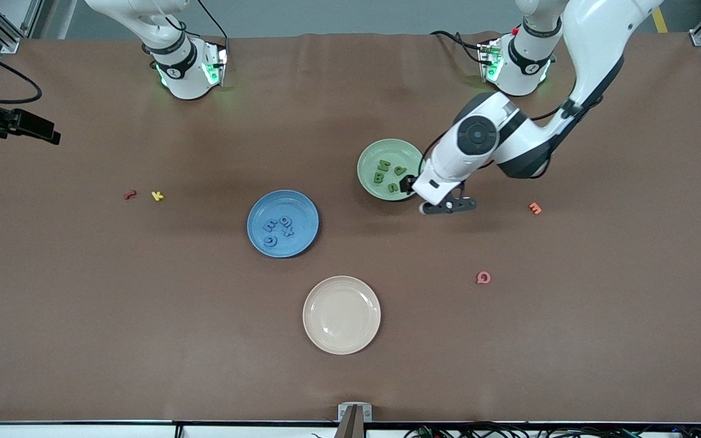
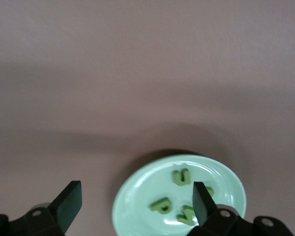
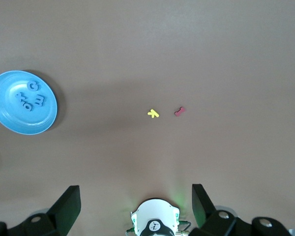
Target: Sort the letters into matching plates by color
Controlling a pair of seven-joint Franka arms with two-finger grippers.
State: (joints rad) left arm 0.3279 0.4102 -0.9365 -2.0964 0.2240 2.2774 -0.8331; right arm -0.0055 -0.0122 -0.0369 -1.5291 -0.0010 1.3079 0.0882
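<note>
A: Green plate [image 1: 370, 159] status?
B: Sits approx mid-desk, toward the left arm's end. Four green letters [image 1: 390, 175] lie in it. In the left wrist view only three show clearly on the plate [image 2: 137, 189]; a fourth is prob. hidden by a finger, hard to say.

A: Blue plate [image 1: 302, 210]?
B: From the green plate it's at about 8 o'clock in the front view, nearer the camera. Blue letters [image 1: 278, 230] in it, looks like four incl. a plus, bunched together. Right wrist view shows the same plate [image 3: 5, 115] w/ its letters [image 3: 31, 97].

A: Left gripper [image 1: 412, 184]?
B: Over the green plate's rim, at the plate's 4 o'clock. Jaws spread wide, nothing between them; fingers [image 2: 69, 202] bare in the wrist view.

A: Right gripper [image 3: 135, 204]?
B: That arm waits up by its base. Jaws apart, empty.

A: Other stuff on the desk [image 1: 143, 316]?
B: Cream plate [image 1: 341, 314] at 5 o'clock of the blue one, nearest the camera, empty. Red letter [image 1: 130, 195] and yellow letter [image 1: 157, 196] side by side toward the right arm's end. Orange letter [image 1: 535, 208] and pink letter [image 1: 483, 277] toward the left arm's end, pink nearer the camera.
</note>
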